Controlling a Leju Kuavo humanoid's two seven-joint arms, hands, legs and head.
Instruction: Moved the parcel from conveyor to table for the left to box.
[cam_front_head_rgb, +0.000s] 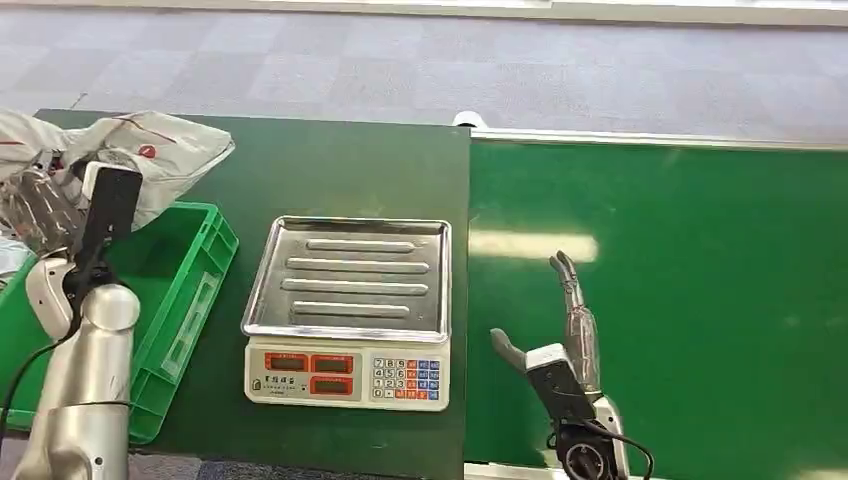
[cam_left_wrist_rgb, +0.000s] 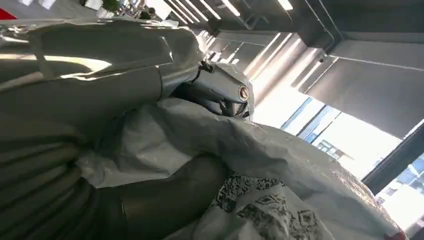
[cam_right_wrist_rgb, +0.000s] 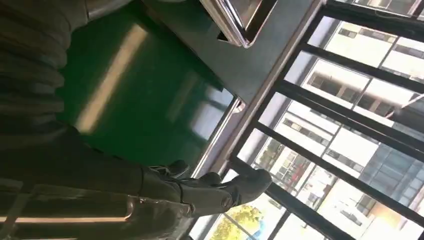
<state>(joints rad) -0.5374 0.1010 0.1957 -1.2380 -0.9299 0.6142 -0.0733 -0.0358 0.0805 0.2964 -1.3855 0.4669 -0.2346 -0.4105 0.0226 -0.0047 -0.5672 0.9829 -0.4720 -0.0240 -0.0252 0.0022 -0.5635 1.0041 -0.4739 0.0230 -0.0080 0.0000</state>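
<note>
A crumpled white-grey parcel bag (cam_front_head_rgb: 150, 150) hangs at the far left over the back of the green crate (cam_front_head_rgb: 195, 285). My left hand (cam_front_head_rgb: 35, 210) grips its near end. In the left wrist view the parcel (cam_left_wrist_rgb: 280, 150), bearing a printed code label, wraps over the thumb (cam_left_wrist_rgb: 165, 200) and the fingers (cam_left_wrist_rgb: 220, 85). My right hand (cam_front_head_rgb: 570, 320) stands over the green conveyor belt (cam_front_head_rgb: 690, 300), fingers straight and apart, holding nothing. The right wrist view has those fingers (cam_right_wrist_rgb: 220, 192) extended above the belt (cam_right_wrist_rgb: 130, 90).
An electronic scale (cam_front_head_rgb: 348, 310) with a steel pan sits mid-table on the dark green table (cam_front_head_rgb: 340, 165), between crate and conveyor. The crate's rim lies close to my left arm. Grey floor lies beyond the table.
</note>
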